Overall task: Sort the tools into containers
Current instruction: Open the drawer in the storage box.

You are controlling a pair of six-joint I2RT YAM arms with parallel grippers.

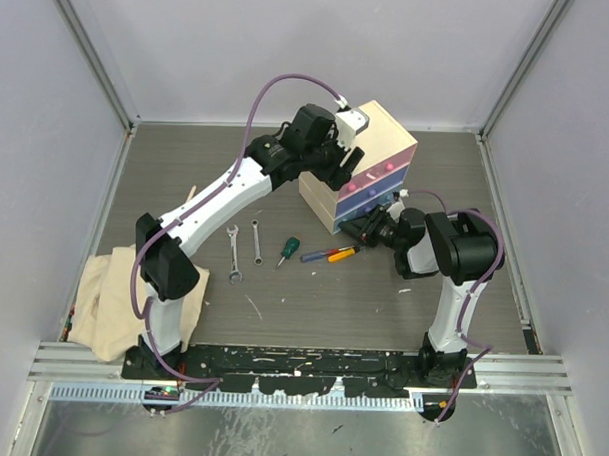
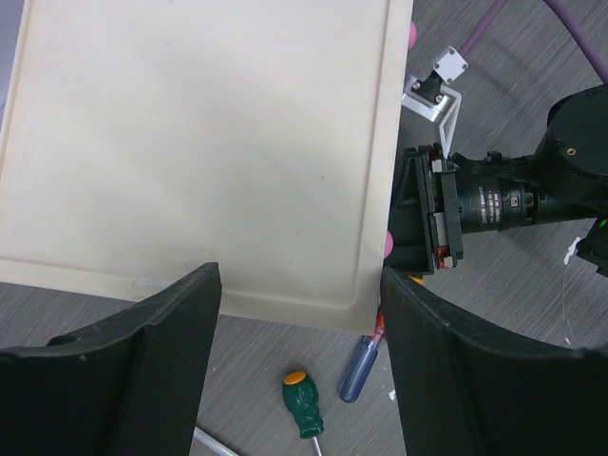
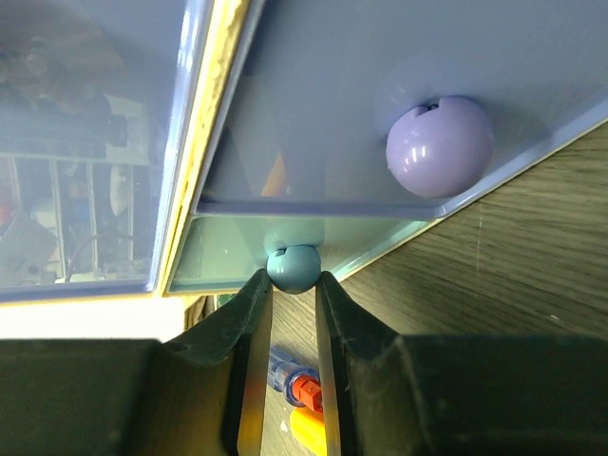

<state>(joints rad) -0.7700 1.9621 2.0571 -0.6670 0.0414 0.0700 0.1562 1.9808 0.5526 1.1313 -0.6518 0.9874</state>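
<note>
The cream chest (image 1: 373, 140) stands at the table's back middle with pink, purple and blue drawers facing front right. My right gripper (image 3: 293, 282) is shut on the blue drawer's round knob (image 3: 293, 267), one fingertip on each side. The purple knob (image 3: 439, 145) sits above it. My left gripper (image 2: 299, 285) hangs open over the chest's top (image 2: 199, 142) near its front corner. On the table lie two silver wrenches (image 1: 234, 257), a green screwdriver (image 1: 287, 249), a blue-handled tool (image 1: 317, 254) and an orange-handled one (image 1: 345, 252).
A beige cloth (image 1: 107, 291) lies crumpled at the front left beside the left arm's base. A thin pale stick (image 1: 191, 195) rests by the left arm. Grey walls close in the table on three sides.
</note>
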